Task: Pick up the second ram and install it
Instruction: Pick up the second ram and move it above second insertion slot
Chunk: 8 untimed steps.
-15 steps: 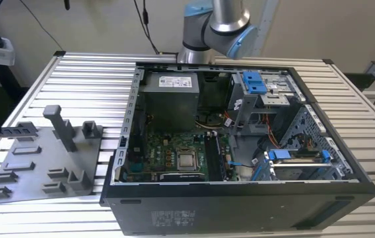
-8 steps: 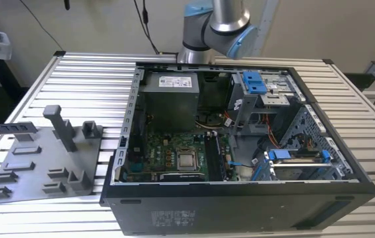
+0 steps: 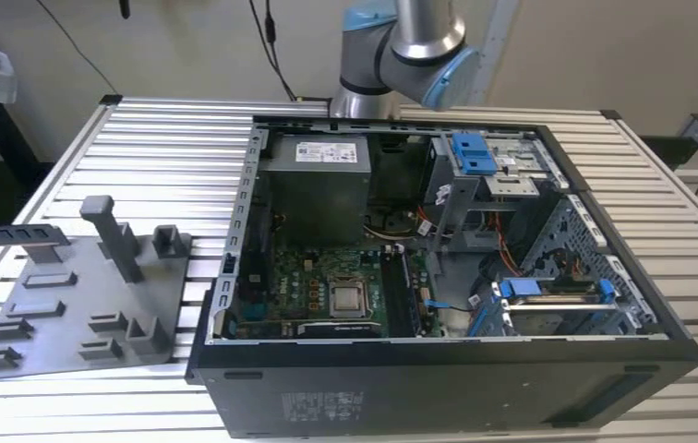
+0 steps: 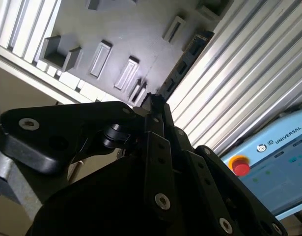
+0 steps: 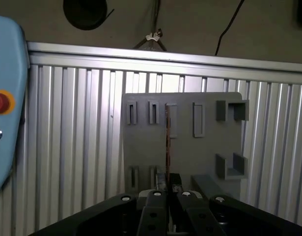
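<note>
The gripper [image 4: 154,102] is clamping one end of the second ram [image 4: 185,64] above the grey tray [image 4: 121,34]. The second wrist view is showing its chips, the first wrist view its edge; the exterior view, the open computer case [image 3: 448,388] holding a motherboard [image 3: 312,277].

Soft, even room light washes the ribbed bench [image 4: 249,88] pale with mild glare, while in the second wrist view the near-black fingers [image 4: 154,118] loom blurred and underexposed, the second ram [image 4: 185,61] just beyond them dim but sharper.
</note>
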Each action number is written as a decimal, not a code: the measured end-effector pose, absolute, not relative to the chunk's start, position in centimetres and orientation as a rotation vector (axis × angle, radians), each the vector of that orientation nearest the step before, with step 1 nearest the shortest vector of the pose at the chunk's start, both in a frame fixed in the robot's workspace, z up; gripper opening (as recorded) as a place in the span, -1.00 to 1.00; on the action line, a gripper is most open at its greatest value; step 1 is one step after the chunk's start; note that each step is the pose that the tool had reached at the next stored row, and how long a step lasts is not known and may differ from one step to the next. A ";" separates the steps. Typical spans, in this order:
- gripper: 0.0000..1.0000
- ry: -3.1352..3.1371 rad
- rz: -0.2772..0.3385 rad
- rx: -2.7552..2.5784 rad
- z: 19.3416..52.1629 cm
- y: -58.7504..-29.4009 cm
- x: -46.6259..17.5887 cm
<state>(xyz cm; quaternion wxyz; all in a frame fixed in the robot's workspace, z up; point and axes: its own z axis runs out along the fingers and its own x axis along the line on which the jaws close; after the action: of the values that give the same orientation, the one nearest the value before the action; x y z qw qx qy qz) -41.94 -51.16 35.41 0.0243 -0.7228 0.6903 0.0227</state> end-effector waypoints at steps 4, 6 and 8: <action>-0.72 2.136 0.070 -2.237 35.4 -51.2 -41.9; -0.72 2.136 0.071 -2.237 35.4 -51.2 -41.8; -0.72 2.136 0.071 -2.237 35.4 -51.2 -41.5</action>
<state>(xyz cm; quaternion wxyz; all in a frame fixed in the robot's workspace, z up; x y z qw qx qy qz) -41.48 -51.16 35.44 0.0241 -0.7228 0.6903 0.0228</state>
